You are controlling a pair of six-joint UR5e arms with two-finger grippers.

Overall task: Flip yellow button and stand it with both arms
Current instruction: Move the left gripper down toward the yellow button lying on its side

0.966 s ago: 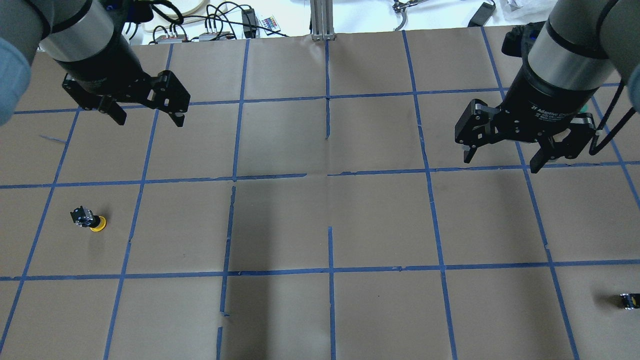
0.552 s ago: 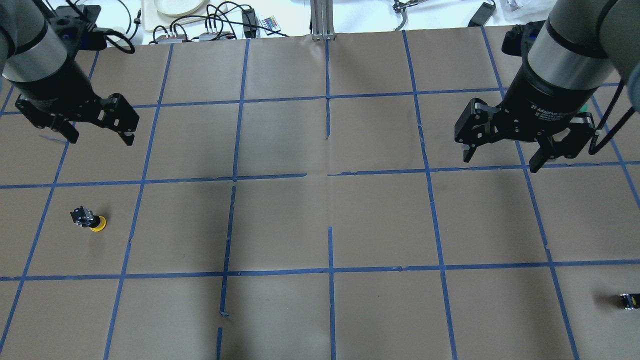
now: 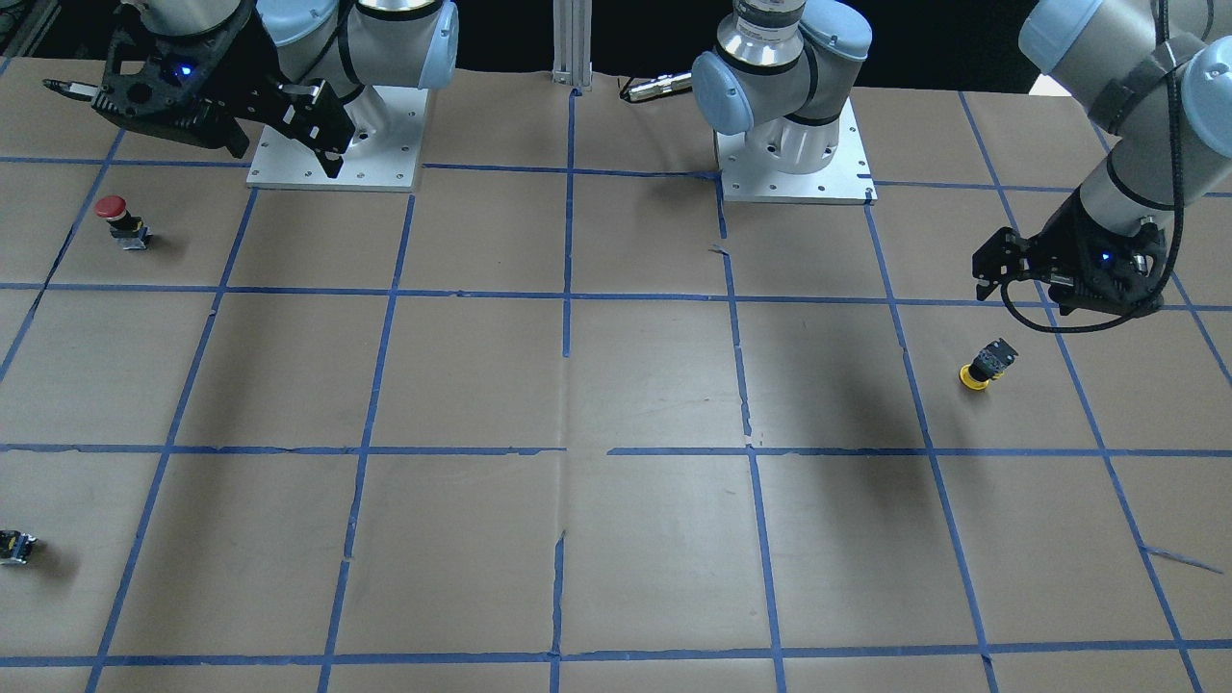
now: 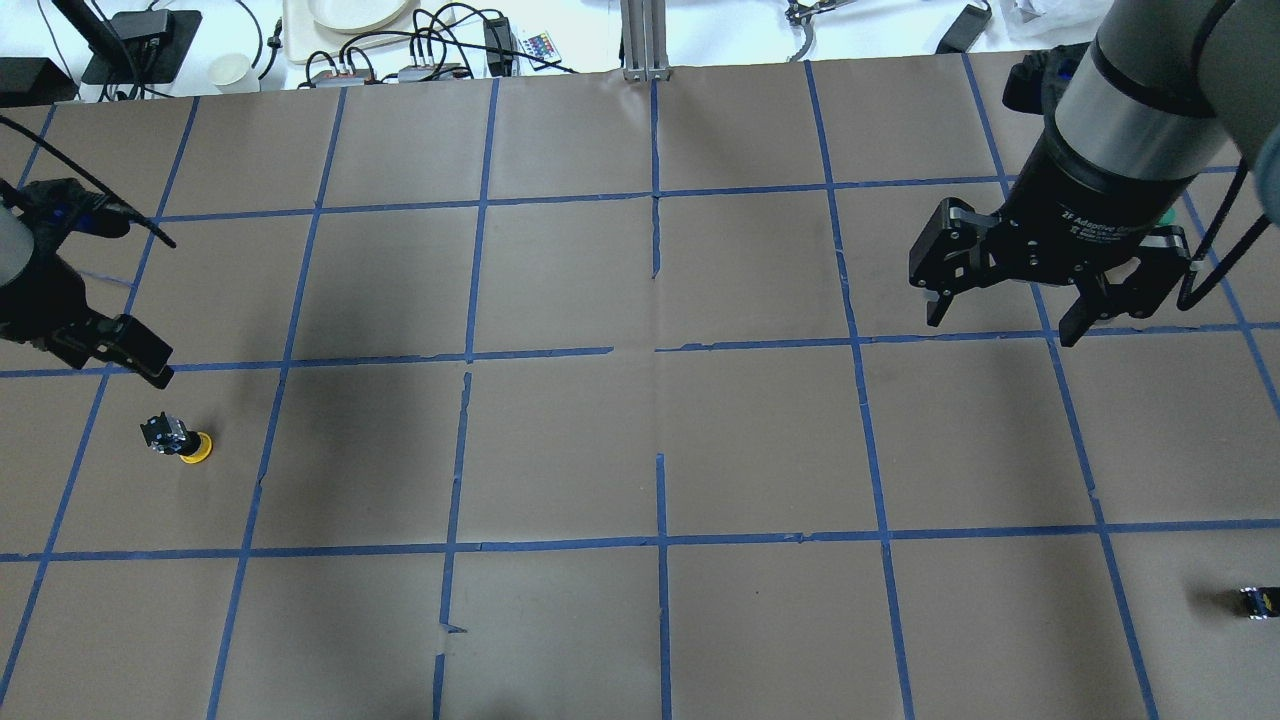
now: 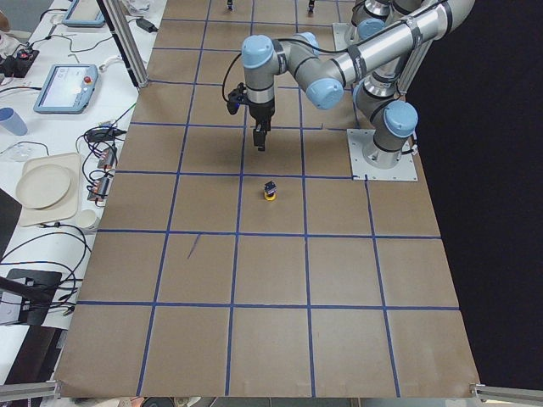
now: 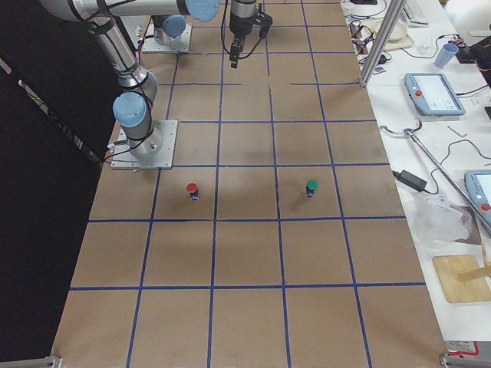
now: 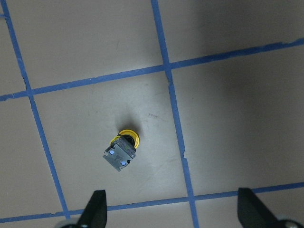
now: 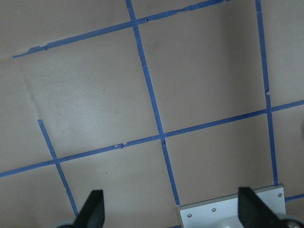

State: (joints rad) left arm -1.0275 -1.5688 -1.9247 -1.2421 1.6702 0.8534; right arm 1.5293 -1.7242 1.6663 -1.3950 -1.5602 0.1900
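Left wrist-mounted view puts the left gripper (image 7: 173, 210) nearest. Its two fingertips (image 7: 95, 211) stand wide apart at the bottom edge with nothing between them. Just beyond them, down on the brown paper-covered table (image 7: 228, 118), the yellow button (image 7: 122, 149) sits inside one taped square. It appears to rest on its yellow cap with the black body pointing up. The left gripper hangs above the yellow button and a little to one side, not touching it. Well away from the yellow button, across the table, the right gripper (image 4: 1003, 325) hangs spread wide and empty. Farther off again lie a red-capped button (image 3: 111, 212) and a small black part (image 4: 1255, 602).

Balanced on a round cap, the yellow button looks easy to tip. A fingertip coming down off-centre could knock it over and send it rolling. A pinch on the short body could twist it askew, and the pass between arms could drop it.

No lettering can be read on the right gripper. Nothing on the yellow button is legible.
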